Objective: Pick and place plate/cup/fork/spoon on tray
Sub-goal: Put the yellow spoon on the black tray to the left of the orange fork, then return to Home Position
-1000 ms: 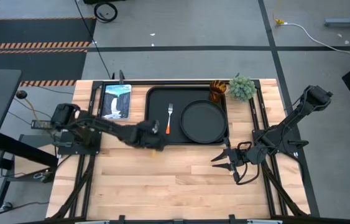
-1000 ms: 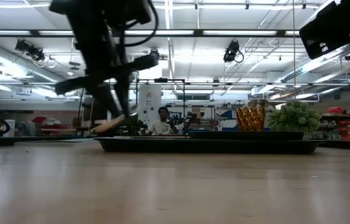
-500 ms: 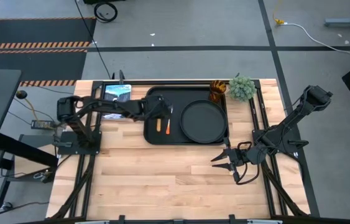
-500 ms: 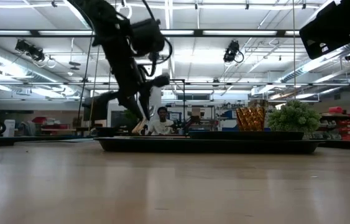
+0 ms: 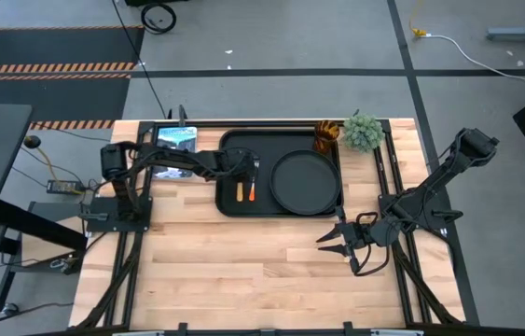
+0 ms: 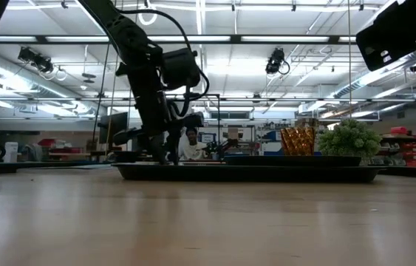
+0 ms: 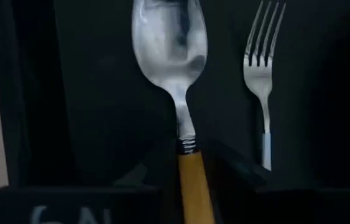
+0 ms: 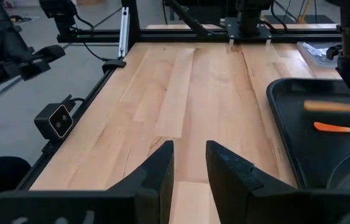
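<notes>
The black tray (image 5: 234, 140) lies at the table's far middle. The round black plate (image 5: 304, 182) lies in its right half, and the amber cup (image 5: 325, 137) stands at its far right corner. The fork (image 5: 253, 182) lies on the tray's left half. The spoon (image 5: 239, 190) lies just left of it and parallel to it, and both also show in the left wrist view: the spoon (image 7: 170, 43) and the fork (image 7: 263, 62). My left gripper (image 5: 237, 170) is low over the tray, opening to let go of the spoon. My right gripper (image 5: 341, 238) is open and empty over the table's near right. My left gripper has the spoon's yellow-orange handle (image 7: 189, 171) between its two fingers, just behind the metal collar. The fingers come slanting down from above, one on each side of the handle. The bowl (image 7: 168, 37) points ahead of the fingers, low on the tray floor beside the fork's tines.
A fuzzy green plant (image 5: 363, 131) stands right of the cup. A flat picture card (image 5: 173, 149) lies left of the tray. Bare wood spans the table's near half (image 5: 243, 271). A person (image 6: 192, 144) shows in the room beyond the table.
My left gripper has carried the spoon from over the table by the tray's near left corner toward the far edge, onto the tray's left half, and has gone down. The spoon now lies beside the fork.
</notes>
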Controlling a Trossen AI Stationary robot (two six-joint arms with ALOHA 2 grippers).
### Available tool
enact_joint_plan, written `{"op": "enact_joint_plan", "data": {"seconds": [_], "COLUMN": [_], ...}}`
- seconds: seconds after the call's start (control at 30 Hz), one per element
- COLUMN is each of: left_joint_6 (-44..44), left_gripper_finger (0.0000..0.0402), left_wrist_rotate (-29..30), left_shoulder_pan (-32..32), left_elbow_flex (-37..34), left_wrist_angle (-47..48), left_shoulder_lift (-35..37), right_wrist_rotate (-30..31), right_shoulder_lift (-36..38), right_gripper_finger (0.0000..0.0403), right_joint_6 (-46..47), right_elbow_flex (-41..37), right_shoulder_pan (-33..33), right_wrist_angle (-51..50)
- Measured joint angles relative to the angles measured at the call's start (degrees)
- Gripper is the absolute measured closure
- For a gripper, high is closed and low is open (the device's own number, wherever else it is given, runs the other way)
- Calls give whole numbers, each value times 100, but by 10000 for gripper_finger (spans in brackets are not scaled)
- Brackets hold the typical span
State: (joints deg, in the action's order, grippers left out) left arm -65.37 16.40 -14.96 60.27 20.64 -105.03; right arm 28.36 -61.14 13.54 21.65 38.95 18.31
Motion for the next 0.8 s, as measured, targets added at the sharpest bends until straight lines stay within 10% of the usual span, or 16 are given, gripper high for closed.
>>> {"op": "enact_joint_plan", "data": {"seconds": [0.8], "left_joint_6": [2282], "left_gripper_finger": [239], "left_wrist_rotate": [865], "left_shoulder_pan": [923], "left_elbow_flex": [2], "left_wrist_angle": [323], "left_shoulder_lift": [1309], "right_wrist_rotate": [-802], "right_shoulder_lift": [970], "right_gripper_finger": [330], "right_joint_6": [-153], "right_elbow_flex": [-87], "right_shoulder_pan": [-562], "right_wrist_angle": [-791]}}
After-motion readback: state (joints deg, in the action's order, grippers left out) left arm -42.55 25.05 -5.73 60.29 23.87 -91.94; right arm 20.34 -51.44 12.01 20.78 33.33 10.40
